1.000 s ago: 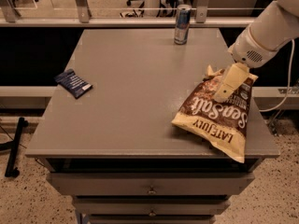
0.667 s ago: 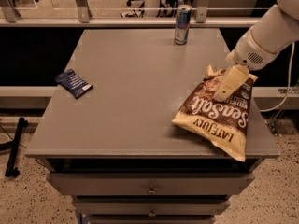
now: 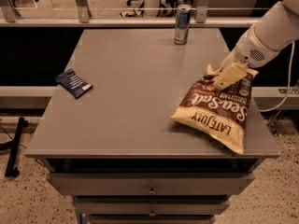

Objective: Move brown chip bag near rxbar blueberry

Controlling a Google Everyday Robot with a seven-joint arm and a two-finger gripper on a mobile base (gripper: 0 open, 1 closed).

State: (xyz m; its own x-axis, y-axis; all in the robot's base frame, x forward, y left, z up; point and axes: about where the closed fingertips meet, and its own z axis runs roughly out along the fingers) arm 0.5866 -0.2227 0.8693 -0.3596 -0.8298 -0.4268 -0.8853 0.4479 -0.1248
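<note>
Camera view: a grey bench (image 3: 140, 78) with drawers (image 3: 152, 185) under its front edge. The brown chip bag (image 3: 216, 112) lies on the right front part of the bench. Its cream band with the lettering points at the front right corner, and that lower corner reaches the bench's front edge. The bag's top end points toward the back right of the bench.

The gripper (image 3: 222, 80) is at the top end of the bag, above the right side of the bench. It is in contact with the bag's upper front face. The gripper is closing on the bag, and the bag hides its far side. The white arm (image 3: 268, 31) comes in from beyond the bench's right edge, slanting down to the bag.

The blueberry bar (image 3: 73, 83) lies flat at the left edge of the bench, about midway along that edge and well apart from the bag. A tall can (image 3: 181, 24) stands upright at the back edge of the bench, right of centre, apart from both. Speckled floor (image 3: 28, 190) lies around the bench.
</note>
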